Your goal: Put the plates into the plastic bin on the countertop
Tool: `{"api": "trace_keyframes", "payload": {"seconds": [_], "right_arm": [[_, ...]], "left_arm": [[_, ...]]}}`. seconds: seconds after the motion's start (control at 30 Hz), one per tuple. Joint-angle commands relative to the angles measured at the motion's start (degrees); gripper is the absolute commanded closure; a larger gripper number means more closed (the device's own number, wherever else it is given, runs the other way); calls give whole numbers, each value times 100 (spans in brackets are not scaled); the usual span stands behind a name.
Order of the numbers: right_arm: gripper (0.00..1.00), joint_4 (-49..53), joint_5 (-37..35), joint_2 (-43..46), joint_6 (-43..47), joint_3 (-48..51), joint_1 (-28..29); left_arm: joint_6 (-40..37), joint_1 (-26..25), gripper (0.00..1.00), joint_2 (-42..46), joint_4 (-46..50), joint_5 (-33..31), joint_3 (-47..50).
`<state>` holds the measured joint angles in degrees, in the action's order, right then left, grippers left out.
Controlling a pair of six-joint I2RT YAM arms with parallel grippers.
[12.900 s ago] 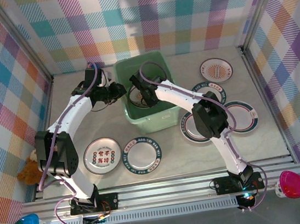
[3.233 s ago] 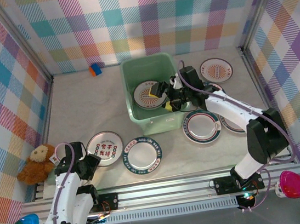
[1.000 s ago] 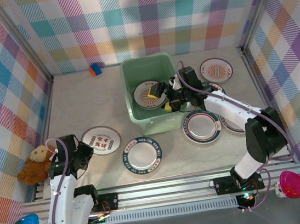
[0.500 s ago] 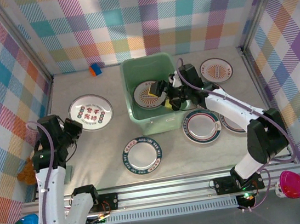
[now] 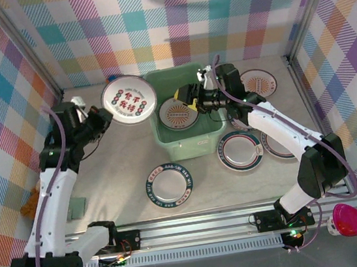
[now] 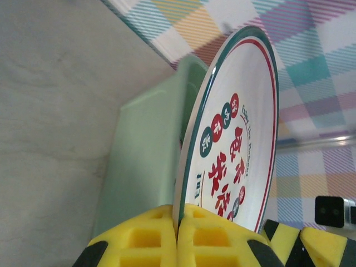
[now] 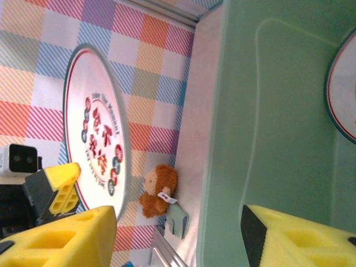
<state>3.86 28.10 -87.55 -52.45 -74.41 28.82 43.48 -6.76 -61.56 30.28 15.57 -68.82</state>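
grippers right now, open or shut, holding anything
Left gripper: shut on the red-lettered plate.
Right gripper: open, jaws apart above the plastic bin, empty.

Your workplace: a robotics lab test cell, dressed up as a kitchen counter.

- Enclosure: plaid walls (image 5: 170, 16) on three sides, the printed panels framed by bare aluminium posts (image 5: 26, 48).
- Work surface: beige stone-look countertop (image 5: 110, 162), set inside that frame.
- Front edge: slotted aluminium rails (image 5: 198, 236) carrying the left arm base (image 5: 107, 238) and the right arm base (image 5: 285, 215), both bolted on, with purple cables strung along the arms.
- Controls: pink dome button (image 5: 348, 214) at your right front corner.
- Staged props: a teal-rimmed plate (image 5: 170, 185) and several more like it, a mint-green plastic bin (image 5: 196, 145) and a small teddy bear (image 7: 157, 189).
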Motion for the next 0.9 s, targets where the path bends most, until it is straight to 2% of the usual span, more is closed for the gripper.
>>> {"api": "trace_keyframes", "payload": {"seconds": [0.0,0.13,0.3,0.63,0.8,0.87], "right_arm": [[39,-557,36,11,-186,-90,-16],[41,-613,-150,-57,-409,-4,-17],[47,-834,-348,-94,-738,250,-17],[54,-693,-508,-174,-741,202,-17],[62,-754,-575,-184,-848,249,-17],[71,-776,-657,-149,-904,315,-17]], "left_arm": [[141,-349,100,-290,-744,119,-243],[178,-523,100,-676,-1009,263,-353],[248,-613,100,-907,-1365,461,-389],[301,-942,100,-1186,-1691,517,-496],[207,-1081,100,-1290,-1623,388,-571],[139,-1099,100,-1303,-1538,330,-617]]}}
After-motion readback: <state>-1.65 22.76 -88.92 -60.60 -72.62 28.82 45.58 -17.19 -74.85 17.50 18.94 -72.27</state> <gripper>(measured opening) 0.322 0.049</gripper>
